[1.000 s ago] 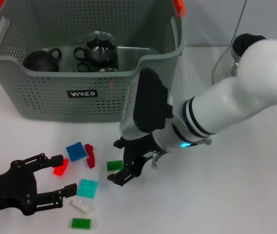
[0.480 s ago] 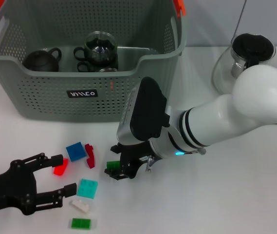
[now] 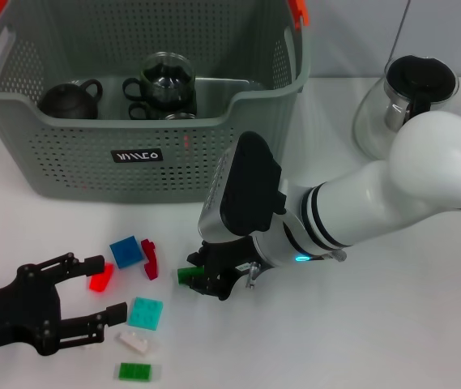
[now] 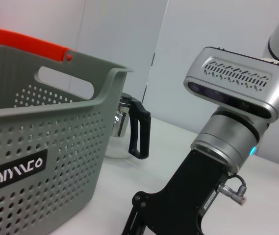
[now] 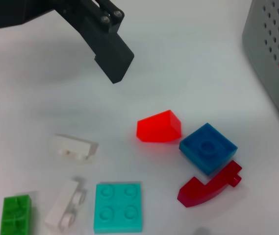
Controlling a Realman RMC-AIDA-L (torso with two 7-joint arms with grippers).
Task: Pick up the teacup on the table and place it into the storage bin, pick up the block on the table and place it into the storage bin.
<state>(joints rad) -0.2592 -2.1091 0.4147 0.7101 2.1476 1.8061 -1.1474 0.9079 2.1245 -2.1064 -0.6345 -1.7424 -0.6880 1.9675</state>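
Note:
The storage bin (image 3: pixel 68 162), grey-green and perforated, stands at the back left, and its wall (image 4: pixel 26 147) also shows in the left wrist view. Inside it are a dark teacup (image 3: pixel 68 99) and a glass teacup (image 3: pixel 165 77). My right gripper (image 3: pixel 199 275) is down at the table in front of the bin, closing on a small green block (image 3: pixel 185 275). Further left lie blue (image 3: pixel 125 251), dark red (image 3: pixel 149 259), bright red (image 3: pixel 100 278), teal (image 3: pixel 146 313), white (image 3: pixel 135 342) and green (image 3: pixel 134 371) blocks. At the front left, my left gripper (image 3: pixel 104 292) rests open beside them.
A glass kettle with a black lid (image 3: pixel 408 93) stands at the back right; its black handle (image 4: pixel 138 132) shows in the left wrist view. The right arm's white forearm (image 3: pixel 392 186) spans the table's right half. The right wrist view shows the loose blocks, such as the teal one (image 5: pixel 118 206).
My right gripper came down around the small green block and its fingers began to draw together on it. The left gripper and the other blocks stayed put.

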